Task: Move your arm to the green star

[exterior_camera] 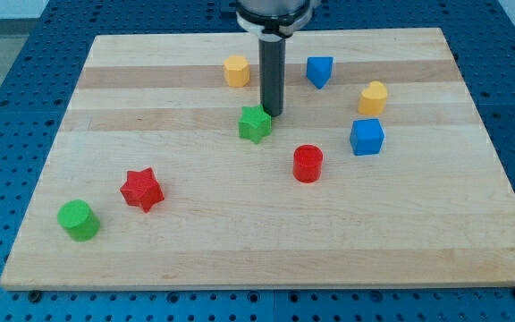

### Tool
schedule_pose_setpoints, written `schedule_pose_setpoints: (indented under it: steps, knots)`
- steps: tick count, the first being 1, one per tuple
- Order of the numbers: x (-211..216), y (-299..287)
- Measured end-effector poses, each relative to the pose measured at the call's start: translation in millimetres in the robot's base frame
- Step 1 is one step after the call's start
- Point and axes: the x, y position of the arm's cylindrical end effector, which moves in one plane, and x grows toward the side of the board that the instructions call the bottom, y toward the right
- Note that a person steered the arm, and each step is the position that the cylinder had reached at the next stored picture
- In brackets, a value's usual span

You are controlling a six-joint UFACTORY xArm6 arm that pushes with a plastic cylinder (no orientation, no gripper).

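Note:
The green star (255, 124) lies on the wooden board (240, 241), a little above the board's middle. My dark rod comes down from the view's top, and my tip (273, 114) stands at the star's upper right edge, touching it or nearly so.
A yellow hexagon block (236, 70) and a blue block (319, 71) lie near the top. A yellow block (373, 97) and a blue cube (367, 137) lie at the right. A red cylinder (308, 164) sits right of centre. A red star (141, 190) and a green cylinder (79, 220) lie at lower left.

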Motion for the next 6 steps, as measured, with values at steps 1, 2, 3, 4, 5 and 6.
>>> schedule_pose_setpoints:
  steps: [1, 2, 3, 4, 5, 6]
  knots:
    - [2.9, -14.1]
    - [5.1, -30.3]
    - [14.0, -38.1]
    - [25.0, -38.3]
    - [34.9, -49.1]
    - [41.0, -44.9]
